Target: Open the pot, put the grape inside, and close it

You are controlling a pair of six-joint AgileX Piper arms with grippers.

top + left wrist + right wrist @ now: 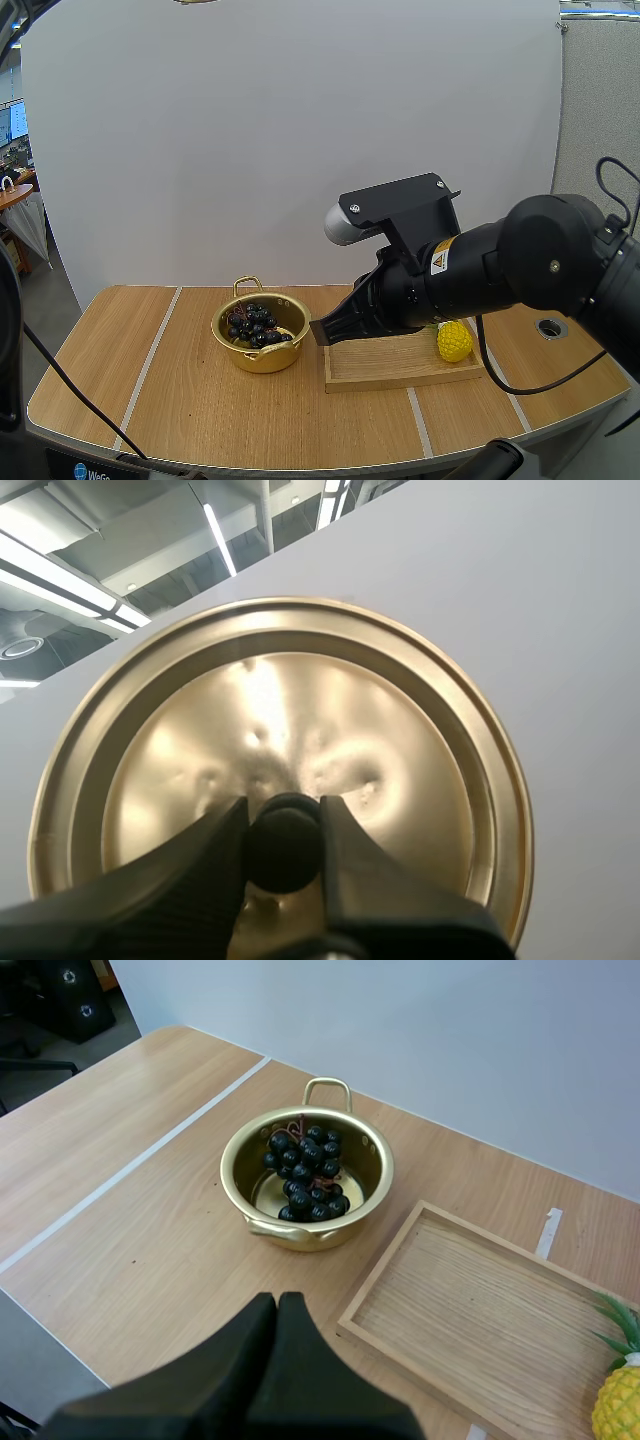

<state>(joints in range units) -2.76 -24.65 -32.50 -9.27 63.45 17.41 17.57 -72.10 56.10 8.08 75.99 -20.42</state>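
A gold pot (262,347) stands uncovered on the wooden table, left of a wooden tray (400,365). A bunch of dark grapes (254,325) lies inside it; the right wrist view shows the same pot (305,1222) and grapes (308,1173) from above. My right gripper (322,331) hovers just right of the pot, over the tray's left edge, its fingers (270,1360) lying together as one dark wedge with nothing held. In the left wrist view my left gripper (284,845) is shut on the black knob (284,842) of the gold lid (280,740), held up off the table.
A yellow toy pineapple (454,341) sits at the tray's right end, also seen as a pineapple (618,1400) in the tray (470,1310). A round hole (551,327) is in the tabletop at far right. Bare table lies left of and in front of the pot.
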